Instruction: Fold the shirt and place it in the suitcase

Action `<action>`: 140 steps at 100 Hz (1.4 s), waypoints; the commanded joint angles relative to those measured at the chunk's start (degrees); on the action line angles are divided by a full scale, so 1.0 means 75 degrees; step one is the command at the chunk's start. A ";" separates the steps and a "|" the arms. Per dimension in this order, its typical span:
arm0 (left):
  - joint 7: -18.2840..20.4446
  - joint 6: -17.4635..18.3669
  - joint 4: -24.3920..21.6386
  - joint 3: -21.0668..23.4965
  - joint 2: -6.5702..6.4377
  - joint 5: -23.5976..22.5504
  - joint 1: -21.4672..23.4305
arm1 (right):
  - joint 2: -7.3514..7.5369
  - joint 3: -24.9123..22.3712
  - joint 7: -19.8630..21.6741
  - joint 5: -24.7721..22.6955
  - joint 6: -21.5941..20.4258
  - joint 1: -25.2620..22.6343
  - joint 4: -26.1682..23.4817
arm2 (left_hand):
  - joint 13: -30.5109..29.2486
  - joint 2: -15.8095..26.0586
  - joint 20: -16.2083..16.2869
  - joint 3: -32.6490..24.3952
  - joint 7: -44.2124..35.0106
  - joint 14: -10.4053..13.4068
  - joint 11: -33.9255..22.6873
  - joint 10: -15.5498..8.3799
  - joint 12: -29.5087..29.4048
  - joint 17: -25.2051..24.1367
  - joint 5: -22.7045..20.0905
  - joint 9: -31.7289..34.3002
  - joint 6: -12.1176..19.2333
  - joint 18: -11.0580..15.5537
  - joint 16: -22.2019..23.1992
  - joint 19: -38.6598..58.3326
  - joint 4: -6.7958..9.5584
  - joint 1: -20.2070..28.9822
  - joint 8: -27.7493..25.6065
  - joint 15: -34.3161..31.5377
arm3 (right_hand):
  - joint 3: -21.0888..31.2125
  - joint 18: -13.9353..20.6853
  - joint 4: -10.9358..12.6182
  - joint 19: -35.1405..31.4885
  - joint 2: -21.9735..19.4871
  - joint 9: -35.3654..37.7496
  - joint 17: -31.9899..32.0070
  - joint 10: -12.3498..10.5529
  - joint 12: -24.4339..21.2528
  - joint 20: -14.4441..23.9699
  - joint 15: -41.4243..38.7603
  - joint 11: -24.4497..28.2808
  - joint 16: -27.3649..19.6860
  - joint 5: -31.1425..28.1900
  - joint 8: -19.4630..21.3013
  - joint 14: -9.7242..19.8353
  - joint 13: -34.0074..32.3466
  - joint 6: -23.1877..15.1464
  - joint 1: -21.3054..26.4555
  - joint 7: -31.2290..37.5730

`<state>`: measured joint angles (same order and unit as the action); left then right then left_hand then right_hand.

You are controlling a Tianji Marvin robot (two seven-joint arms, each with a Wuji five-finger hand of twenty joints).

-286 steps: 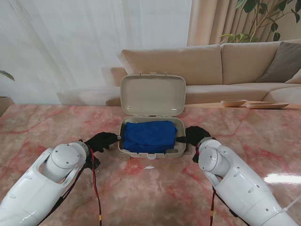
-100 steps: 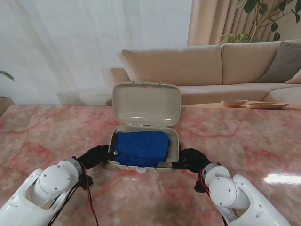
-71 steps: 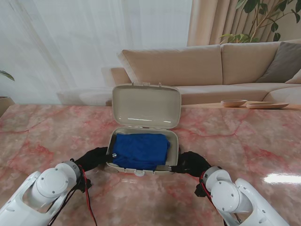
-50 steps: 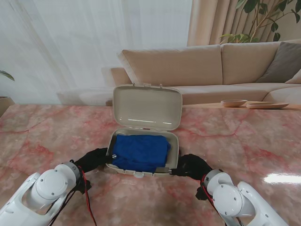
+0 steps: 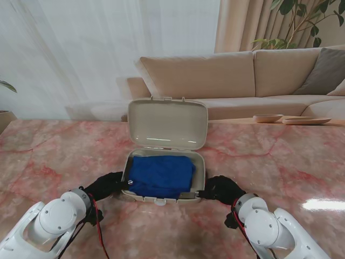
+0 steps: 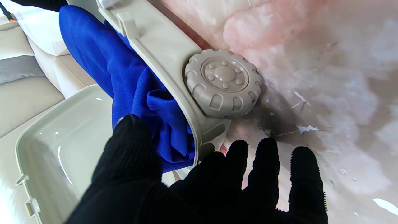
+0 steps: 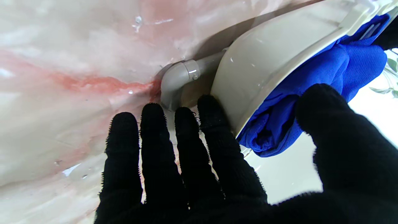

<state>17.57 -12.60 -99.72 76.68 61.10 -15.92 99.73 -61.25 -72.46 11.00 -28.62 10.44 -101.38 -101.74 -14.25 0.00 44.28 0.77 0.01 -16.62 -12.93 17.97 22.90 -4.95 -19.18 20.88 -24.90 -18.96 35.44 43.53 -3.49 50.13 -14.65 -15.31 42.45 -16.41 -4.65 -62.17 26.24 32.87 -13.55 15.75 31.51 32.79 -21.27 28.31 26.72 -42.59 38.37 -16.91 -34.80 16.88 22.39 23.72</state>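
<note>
Already you can see the bench point(image 5: 59, 145) carrying the suitcase point(image 5: 200, 167) with its lid point(image 5: 167, 123) propped upright at the far side, which leaves the tray open for packing. Take the suitcase as your landmark. Inside it lies the folded blue shirt point(image 5: 161, 174), filling most of the tray, with cloth bulging up to the rim at both near corners, so I judge the folding done and the packing nearly finished.

Your two hands flank the suitcase, one at each near corner, likely to steady or shift the shell while the cloth is tucked. The left hand point(image 5: 108, 184) sits against the suitcase's left near corner; its fingers point(image 6: 267, 168) are spread above the bench just beside the moulded wheel point(image 6: 224, 82), and its thumb point(image 6: 133, 140) rests over the rim on the shirt. It is clamped on nothing.

The right hand point(image 5: 221, 189) mirrors it at the right near corner: fingers apart beside the shell point(image 7: 270, 68) and a grey elbow-shaped fitting point(image 7: 178, 77), thumb over the rim. Whether it pinches the wall, you cannot tell.
</note>
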 commanded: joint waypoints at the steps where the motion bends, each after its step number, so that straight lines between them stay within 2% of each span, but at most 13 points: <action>1: 0.0063 -0.0019 -0.0061 -0.0017 0.0026 -0.0019 0.0110 | -0.0042 -0.0022 0.0098 0.0011 0.0061 -0.0096 -0.0094 | 0.0038 0.0200 0.0140 0.0234 -0.0529 -0.0641 0.0102 -0.0220 0.0043 -0.0049 -0.0146 0.0194 0.1205 -0.0103 -0.0009 0.0026 0.0068 0.0072 -0.0178 -0.0107 | 0.0046 -0.0102 0.0390 -0.0098 0.0112 0.0133 0.0003 0.0023 0.0033 0.0208 -0.0123 0.0094 0.0078 -0.0022 0.0005 0.0247 -0.0140 -0.1253 -0.0162 -0.0083; 56: -0.0068 -0.0169 -0.0683 0.0489 0.0037 -0.0393 0.0586 | -0.0122 -0.0323 -0.0154 -0.0099 0.0761 -0.0093 -0.0285 | -0.0005 0.0181 0.0178 0.0234 -0.0536 -0.0676 0.0114 -0.0208 0.0027 -0.0004 -0.0134 0.0226 0.1194 -0.0099 0.0006 0.0088 0.0069 0.0065 -0.0153 -0.0150 | -0.0308 -0.0101 0.0356 -0.0078 -0.0028 0.0086 0.0088 0.0048 -0.0006 0.0192 -0.0006 -0.0068 0.0056 0.0188 -0.0065 0.0225 -0.0017 -0.1094 -0.0299 -0.0272; 81: -0.0337 -0.0160 -0.1023 0.0675 0.0091 -0.0521 0.0873 | -0.0226 -0.0530 -0.0547 -0.0117 0.1127 -0.0047 -0.0434 | -0.0035 0.0176 0.0199 0.0237 -0.0550 -0.0684 0.0126 -0.0193 0.0019 -0.0003 -0.0177 0.0274 0.1201 -0.0109 0.0019 0.0125 0.0066 0.0051 -0.0151 -0.0176 | -0.0488 -0.0113 0.0386 -0.0072 0.0027 0.0069 0.0062 0.0041 0.0011 0.0201 0.0026 -0.0104 0.0064 0.0152 -0.0044 0.0224 -0.0076 -0.1063 -0.0211 -0.0282; 90: -0.0498 -0.0085 -0.1144 0.0735 0.0123 -0.0566 0.0973 | -0.0304 -0.0599 -0.0801 0.0007 0.1351 0.0120 -0.0462 | -0.0054 0.0168 0.0206 0.0233 -0.0546 -0.0680 0.0129 -0.0198 0.0018 0.0007 -0.0172 0.0292 0.1194 -0.0117 0.0023 0.0136 0.0067 0.0052 -0.0147 -0.0183 | -0.0481 -0.0120 0.0411 -0.0067 0.0129 -0.0051 0.0060 0.0035 0.0019 0.0204 0.0024 -0.0126 0.0071 0.0565 -0.0094 0.0282 -0.0064 -0.0995 -0.0144 -0.0474; 100: -0.0742 -0.0028 -0.1251 0.0781 0.0176 -0.0566 0.1075 | -0.0401 -0.0650 -0.1141 0.0115 0.1513 0.0377 -0.0459 | -0.0057 0.0093 0.0191 0.0228 -0.0548 -0.0675 0.0125 -0.0193 0.0020 -0.0004 -0.0183 0.0329 0.1184 -0.0164 0.0015 0.0107 0.0069 0.0092 -0.0144 -0.0168 | -0.0208 -0.0113 0.0466 -0.0047 0.0503 -0.0297 0.0061 0.0001 0.0031 0.0210 0.0022 -0.0075 0.0050 0.0951 -0.0120 0.0310 -0.0013 -0.0970 -0.0093 -0.0706; 117: -0.1098 0.0062 -0.1319 0.0815 0.0249 -0.0624 0.1209 | -0.0562 -0.0639 -0.1638 0.0408 0.1680 0.0990 -0.0251 | -0.0158 0.0041 0.0125 0.0223 -0.0554 -0.0703 0.0111 -0.0220 0.0027 -0.0018 -0.0198 0.0379 0.1177 -0.0183 0.0004 0.0004 0.0072 0.0125 -0.0142 -0.0190 | 0.0942 -0.0094 0.0436 0.0095 0.1461 -0.0676 0.0086 -0.0061 -0.0053 0.0125 -0.0029 0.0131 -0.0006 0.1234 -0.0048 0.0386 0.0091 -0.1126 0.0025 -0.0739; 126: -0.1249 0.0084 -0.1331 0.0825 0.0282 -0.0626 0.1273 | -0.0652 -0.0608 -0.1843 0.0706 0.1784 0.1372 -0.0074 | -0.0162 0.0035 0.0103 0.0223 -0.0562 -0.0685 0.0102 -0.0231 0.0030 -0.0004 -0.0217 0.0399 0.1191 -0.0208 -0.0008 -0.0023 0.0072 0.0126 -0.0143 -0.0187 | 0.1138 0.0001 0.0377 0.0041 0.1488 -0.1003 0.0096 -0.0101 -0.0102 0.0143 -0.0132 0.0162 0.0028 0.1725 -0.0056 0.0469 0.0134 -0.1310 -0.0126 -0.0822; 140: -0.1429 0.0116 -0.1279 0.0807 0.0324 -0.0571 0.1305 | -0.0788 -0.0472 -0.2103 0.1108 0.2049 0.2013 0.0276 | -0.0186 0.0030 0.0078 0.0220 -0.0571 -0.0676 0.0085 -0.0227 0.0037 -0.0005 -0.0238 0.0427 0.1192 -0.0233 -0.0022 -0.0052 0.0073 0.0137 -0.0143 -0.0189 | 0.1060 0.0112 0.0337 -0.0185 0.1453 -0.1337 0.0209 -0.0146 -0.0165 0.0296 -0.0328 0.0174 0.0127 0.2087 -0.0052 0.0567 0.0345 -0.1516 -0.0338 -0.0765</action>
<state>7.01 -11.86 -109.56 82.92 63.23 -20.39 108.99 -66.40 -75.99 -5.51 -20.18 25.04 -88.41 -100.39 -15.21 -0.03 44.79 0.77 -3.69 -20.18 -12.80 17.38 22.90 -4.85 -20.35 22.84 -17.97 -19.61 35.44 43.55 -3.49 50.21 -15.35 -15.31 49.54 -16.50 -3.41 -62.29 35.81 25.03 -13.01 15.87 31.27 33.54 -23.67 29.08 26.72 -28.71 38.12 -14.44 -34.06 7.39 22.36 18.46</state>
